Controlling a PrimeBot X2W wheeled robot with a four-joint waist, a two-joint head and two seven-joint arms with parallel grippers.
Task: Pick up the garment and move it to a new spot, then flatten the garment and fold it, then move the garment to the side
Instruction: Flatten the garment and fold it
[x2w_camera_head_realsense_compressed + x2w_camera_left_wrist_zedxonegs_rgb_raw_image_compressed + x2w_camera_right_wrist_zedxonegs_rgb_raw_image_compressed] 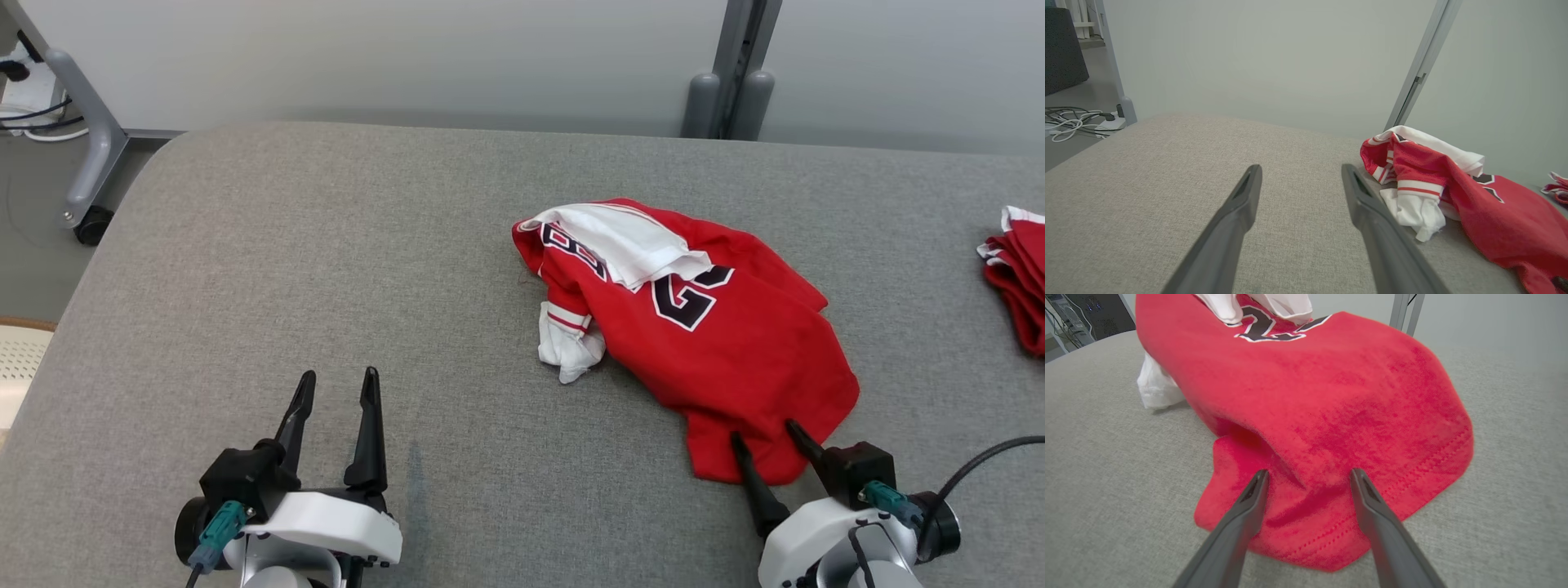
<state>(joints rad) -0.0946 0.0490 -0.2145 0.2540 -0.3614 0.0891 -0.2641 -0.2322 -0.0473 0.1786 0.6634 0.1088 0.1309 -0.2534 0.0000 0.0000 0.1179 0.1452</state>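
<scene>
Our right gripper [762,431], spread wide, straddles the red jersey [718,343] at its near hem. Our left gripper [340,374] is equally wide and empty, well left of it. The jersey looks soft and light, so we'd pinch that hem.

A grey cloth-covered table [326,269] with a rounded far corner took up most of the room ahead. Behind it stood a plain pale wall [408,57] of smooth panels, split by a grey metal post [739,73]. To the left, a grey frame leg [90,139] ended in a black caster [91,224] on the grey floor [1081,94]. Loose cables [1069,120] lay there, near a dark cabinet [1063,45]. The light was soft and even.
</scene>
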